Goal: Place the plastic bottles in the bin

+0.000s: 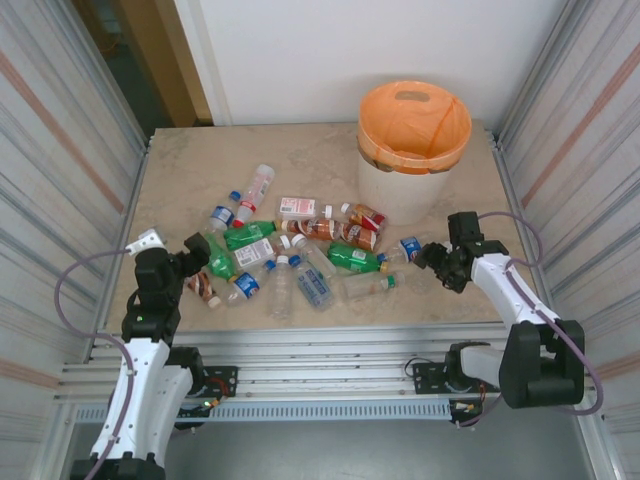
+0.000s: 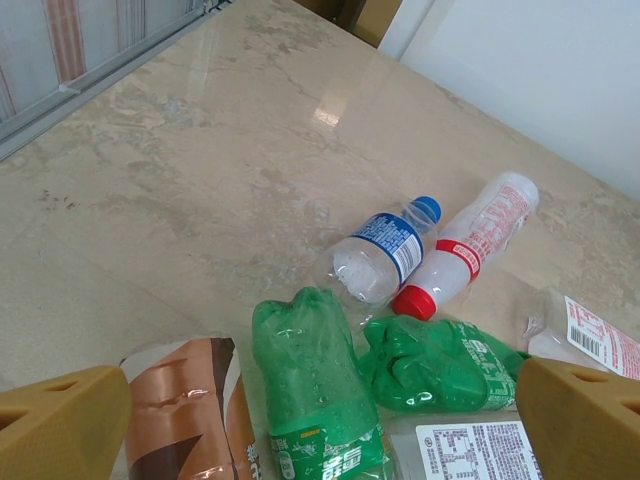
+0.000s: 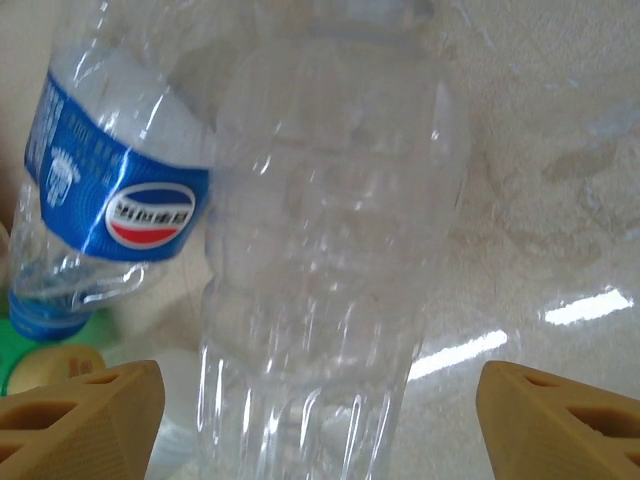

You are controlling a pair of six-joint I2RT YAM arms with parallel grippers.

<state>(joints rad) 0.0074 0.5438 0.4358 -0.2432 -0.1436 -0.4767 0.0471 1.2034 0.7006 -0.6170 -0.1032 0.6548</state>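
Several plastic bottles (image 1: 300,250) lie scattered across the middle of the marble table. The white bin (image 1: 413,140) with its orange bag stands at the back right. My left gripper (image 1: 192,256) hovers open over the heap's left end. Between its fingers (image 2: 60,425) I see a green bottle (image 2: 315,385), with a brown-labelled bottle (image 2: 190,410) to its left and a crumpled green one (image 2: 440,365) to its right. My right gripper (image 1: 436,262) is open at the heap's right end. A clear ribbed bottle (image 3: 330,250) lies between its spread fingers (image 3: 560,420), beside a blue-labelled bottle (image 3: 110,190).
Corrugated metal walls (image 1: 60,180) close in both sides of the table. A metal rail (image 1: 300,345) runs along the front edge. A blue-capped clear bottle (image 2: 385,250) and a red-capped white bottle (image 2: 470,245) lie beyond the green ones. Bare marble (image 2: 200,150) stretches at the back left.
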